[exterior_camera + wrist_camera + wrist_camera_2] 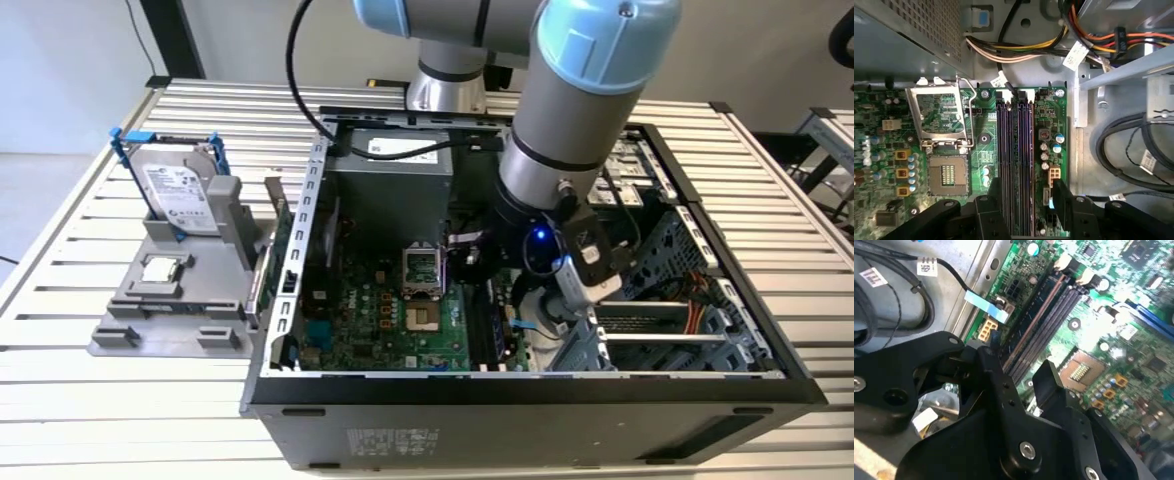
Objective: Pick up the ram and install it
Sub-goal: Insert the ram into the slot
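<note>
Ram (275,225), a thin dark board, seems to stand on edge in a memory slot on the motherboard, inside the open computer case (534,395). Both wrist views show the black tool (1029,200) open and empty, straddling long dark memory slots (1014,150).

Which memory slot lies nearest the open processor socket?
The outermost slot, directly beside the processor socket; the other slots lie beyond it, toward the board's edge.
</note>
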`<state>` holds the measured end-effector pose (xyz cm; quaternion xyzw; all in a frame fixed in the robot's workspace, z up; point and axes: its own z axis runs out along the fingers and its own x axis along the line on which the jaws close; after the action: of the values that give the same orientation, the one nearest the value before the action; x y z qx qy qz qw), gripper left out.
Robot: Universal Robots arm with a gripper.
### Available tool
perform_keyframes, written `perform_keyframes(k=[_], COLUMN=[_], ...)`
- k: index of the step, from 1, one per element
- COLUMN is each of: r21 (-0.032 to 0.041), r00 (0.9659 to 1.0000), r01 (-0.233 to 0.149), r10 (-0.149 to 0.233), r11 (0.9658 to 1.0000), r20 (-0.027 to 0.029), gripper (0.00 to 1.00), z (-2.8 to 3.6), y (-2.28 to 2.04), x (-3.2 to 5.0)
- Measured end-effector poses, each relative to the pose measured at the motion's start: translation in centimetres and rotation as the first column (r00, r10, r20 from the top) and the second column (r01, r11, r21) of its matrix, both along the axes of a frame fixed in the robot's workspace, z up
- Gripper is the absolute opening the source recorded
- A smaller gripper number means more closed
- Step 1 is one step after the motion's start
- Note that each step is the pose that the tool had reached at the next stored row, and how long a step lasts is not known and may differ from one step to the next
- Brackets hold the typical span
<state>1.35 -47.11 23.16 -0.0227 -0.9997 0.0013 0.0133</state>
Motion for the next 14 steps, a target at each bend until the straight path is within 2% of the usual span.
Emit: perform_keyframes(k=[8, 14], r21=[-0.0001, 0.0013], r00=[1.0, 1.0], r01=[0.0, 0.0], r10=[0.0, 0.0], r11=[1.0, 1.0], r20=[0.0, 0.0001], gripper=[1.0, 1.0], z=[3.55, 3.86], y=[0.0, 0.01], x=[0.0, 0.0])
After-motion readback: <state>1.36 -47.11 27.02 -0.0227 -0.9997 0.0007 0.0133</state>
